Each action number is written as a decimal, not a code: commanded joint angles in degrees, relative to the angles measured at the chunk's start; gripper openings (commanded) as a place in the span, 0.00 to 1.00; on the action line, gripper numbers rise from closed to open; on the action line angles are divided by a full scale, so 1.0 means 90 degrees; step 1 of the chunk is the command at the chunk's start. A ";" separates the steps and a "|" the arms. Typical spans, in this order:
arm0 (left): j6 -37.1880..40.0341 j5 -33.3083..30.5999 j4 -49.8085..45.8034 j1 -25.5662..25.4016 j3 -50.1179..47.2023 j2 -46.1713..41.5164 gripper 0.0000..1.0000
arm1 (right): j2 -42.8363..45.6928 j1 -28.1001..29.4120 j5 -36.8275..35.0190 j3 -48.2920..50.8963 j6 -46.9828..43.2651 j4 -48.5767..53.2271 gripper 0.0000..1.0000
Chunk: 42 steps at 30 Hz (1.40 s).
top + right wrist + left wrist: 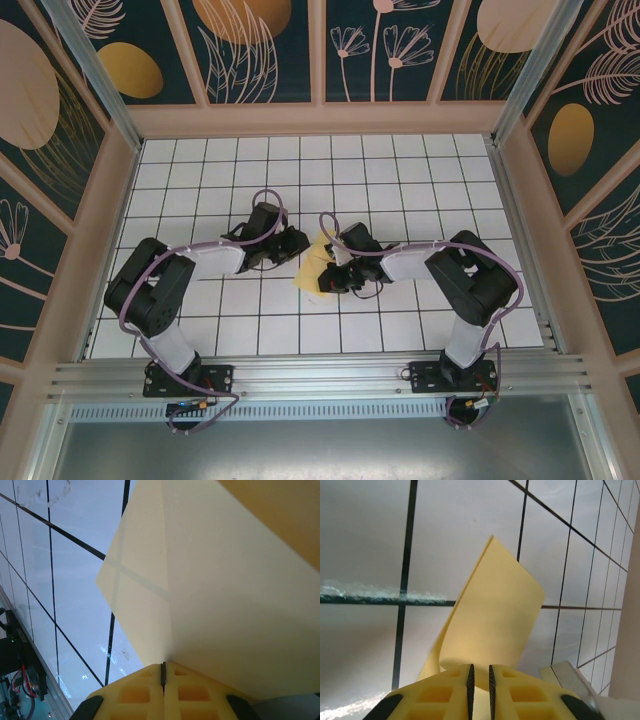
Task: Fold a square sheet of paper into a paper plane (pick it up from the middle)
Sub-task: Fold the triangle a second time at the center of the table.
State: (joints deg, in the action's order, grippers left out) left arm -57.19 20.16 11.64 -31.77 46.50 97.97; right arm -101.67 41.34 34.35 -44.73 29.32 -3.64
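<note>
White gridded tabletop point(200, 170), centre: pale-yellow creased sheet of paper point(314, 262) standing up off the tiles, right pincer point(163, 672) clamped on it, left pincer point(480, 680) narrow, jaws slightly apart near its edge.

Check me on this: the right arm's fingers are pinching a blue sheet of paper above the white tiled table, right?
Not blue: the sheet of paper pinched in the right arm's fingers is pale yellow, as the right wrist view shows. The rest holds: it is above the white tiled table.
</note>
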 commanded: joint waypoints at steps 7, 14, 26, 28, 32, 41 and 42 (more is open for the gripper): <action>-0.0109 0.0783 0.0561 -0.0210 0.0101 0.0532 0.19 | -0.0058 0.0045 -0.0262 0.0044 -0.0003 0.0688 0.02; -0.0030 0.0443 0.0324 -0.0230 0.0387 0.1049 0.20 | -0.0086 0.0048 -0.0242 0.0049 -0.0016 0.0693 0.02; 0.0250 -0.0788 -0.0593 -0.0205 0.0604 0.1233 0.18 | 0.0190 0.0043 -0.0177 0.0244 0.0037 0.0622 0.03; 0.0269 -0.0795 -0.0597 -0.0202 0.0549 0.1258 0.17 | 0.0349 0.0038 -0.0124 0.0390 0.0165 0.0461 0.05; 0.0280 -0.0775 -0.0497 -0.0205 0.0379 0.1274 0.16 | 0.0736 0.0000 0.0013 0.0696 0.0409 0.0134 0.09; 0.0270 -0.0591 -0.0283 -0.0210 0.0172 0.1227 0.14 | 0.1251 -0.0131 0.0113 0.1005 0.0604 0.0206 0.10; 0.0279 -0.0567 -0.0269 -0.0203 0.0166 0.1209 0.14 | 0.1367 -0.0130 0.0151 0.0922 0.0609 0.0209 0.10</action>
State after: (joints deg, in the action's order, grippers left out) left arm -56.38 19.03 12.03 -34.46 50.15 107.00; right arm -92.86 40.71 34.52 -36.07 33.61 -2.33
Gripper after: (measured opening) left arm 0.143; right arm 0.099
